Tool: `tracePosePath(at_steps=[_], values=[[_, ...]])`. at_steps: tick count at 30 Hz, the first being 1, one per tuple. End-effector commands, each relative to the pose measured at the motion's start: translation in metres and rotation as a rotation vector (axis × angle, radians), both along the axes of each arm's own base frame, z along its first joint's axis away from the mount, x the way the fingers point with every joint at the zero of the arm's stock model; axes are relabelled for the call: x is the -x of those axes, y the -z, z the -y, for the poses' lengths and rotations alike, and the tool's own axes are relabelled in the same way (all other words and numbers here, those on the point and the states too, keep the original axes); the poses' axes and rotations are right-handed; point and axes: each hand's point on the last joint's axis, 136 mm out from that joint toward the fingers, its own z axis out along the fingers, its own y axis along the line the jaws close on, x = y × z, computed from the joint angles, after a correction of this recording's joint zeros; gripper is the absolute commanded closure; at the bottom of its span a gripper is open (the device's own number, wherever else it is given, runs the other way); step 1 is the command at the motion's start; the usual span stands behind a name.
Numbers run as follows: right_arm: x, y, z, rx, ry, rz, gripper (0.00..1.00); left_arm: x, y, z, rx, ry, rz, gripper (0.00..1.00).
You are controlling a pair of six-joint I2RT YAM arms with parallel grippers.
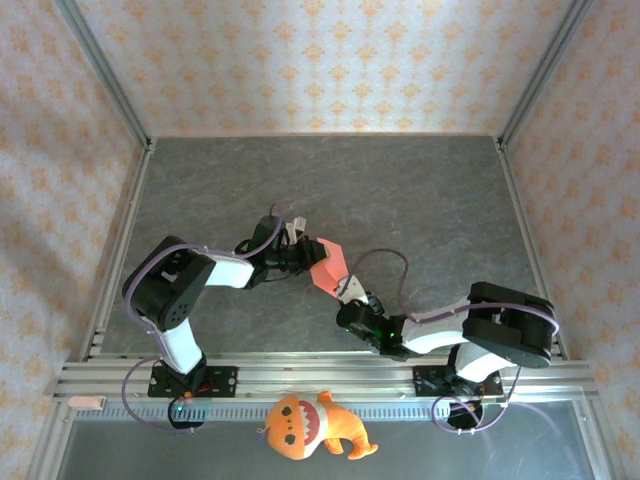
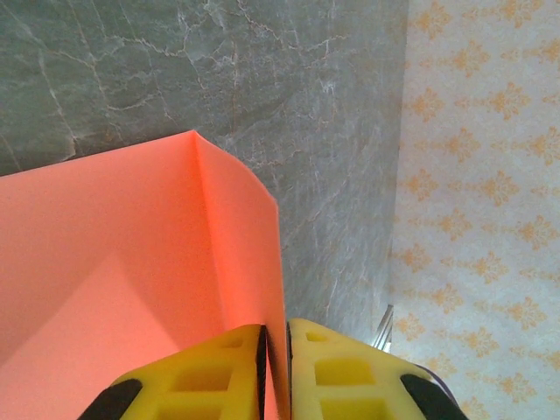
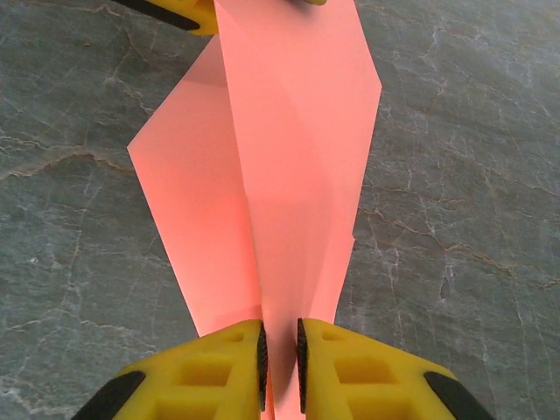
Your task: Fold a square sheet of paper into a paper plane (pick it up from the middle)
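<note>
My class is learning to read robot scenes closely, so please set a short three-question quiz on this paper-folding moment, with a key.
1. Multiple choice: how many grippers have the paper between their fingers? A. none; B. one; C. two.
2. True or false: the paper is a flat, unfolded square.
3. What colour is the toy?
Key: 1. C: the left gripper and the right gripper are each part open around it. 2. False: it shows folds. 3. Orange.
</note>
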Motion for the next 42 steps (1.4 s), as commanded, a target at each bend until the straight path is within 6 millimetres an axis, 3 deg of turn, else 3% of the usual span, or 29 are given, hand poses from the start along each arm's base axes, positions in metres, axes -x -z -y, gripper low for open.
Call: tracePosePath(at_steps=[1,14,19,26,32,42], values=[[-0.004,-0.004,0.0,-0.014,0.034,0.029,0.82,-0.003,-0.002,0.004,0.0,0.004,0.004,0.86],[-0.002,-0.009,0.0,-0.06,0.024,0.016,0.98,-0.003,-0.002,0.003,-0.004,0.0,0.006,0.85],[-0.001,-0.008,-0.01,-0.154,-0.023,-0.083,1.0,-0.01,-0.01,-0.006,-0.051,-0.046,0.039,0.52],[0.004,-0.016,-0.03,-0.388,-0.137,-0.264,1.0,-0.017,-0.018,-0.041,-0.156,-0.175,0.069,0.25],[0.0,-0.009,-0.032,-0.412,-0.155,-0.339,1.0,-0.014,-0.019,-0.057,-0.176,-0.231,0.073,0.22],[-0.003,0.0,-0.038,-0.437,-0.144,-0.415,1.0,-0.011,-0.024,-0.06,-0.175,-0.238,0.08,0.21]])
